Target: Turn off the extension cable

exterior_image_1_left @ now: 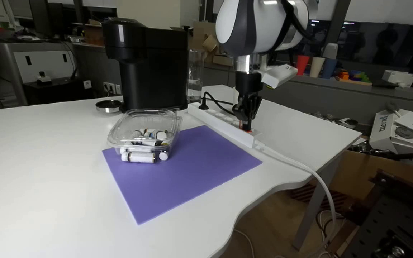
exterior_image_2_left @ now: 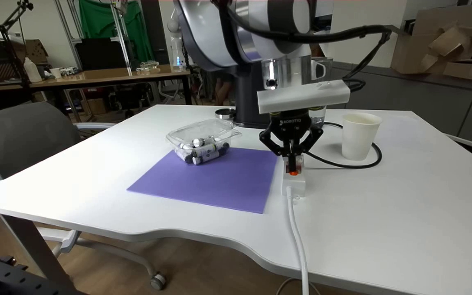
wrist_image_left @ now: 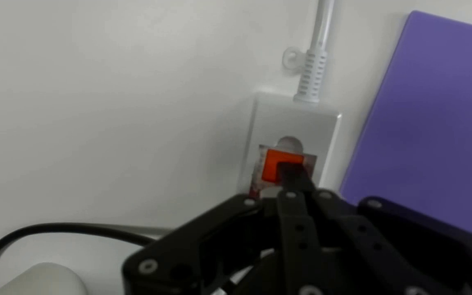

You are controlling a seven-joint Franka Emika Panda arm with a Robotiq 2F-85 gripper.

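Pressed together into one narrow tip, the gripper (wrist_image_left: 295,176) grasps nothing and points down at the extension cable (exterior_image_1_left: 221,125), a white strip on the table (exterior_image_1_left: 48,172), near the end where its white cord (wrist_image_left: 322,24) leaves. That tip covers a corner of the red-orange switch (wrist_image_left: 272,166), on the side toward the purple mat (wrist_image_left: 428,127); whether it bears down, and which way the rocker sits, I cannot tell. The step in hand looks like the press itself, and an off-centre push is the likeliest trouble: the tip may skid onto the housing, or work the wrong half and leave the power on. Nothing visible pins the extension cable, so a slanting push could slide it against the mat just beside it. Too much downward force might jam the switch. On the extension cable's side away from the mat, a black cable (wrist_image_left: 72,228) loops around a cup (exterior_image_2_left: 359,137); a sideways swing could snag that loop and tip the cup. Near the extension cable's far end stands a black coffee machine (exterior_image_1_left: 160,71), which a lengthwise shove might run the strip into.
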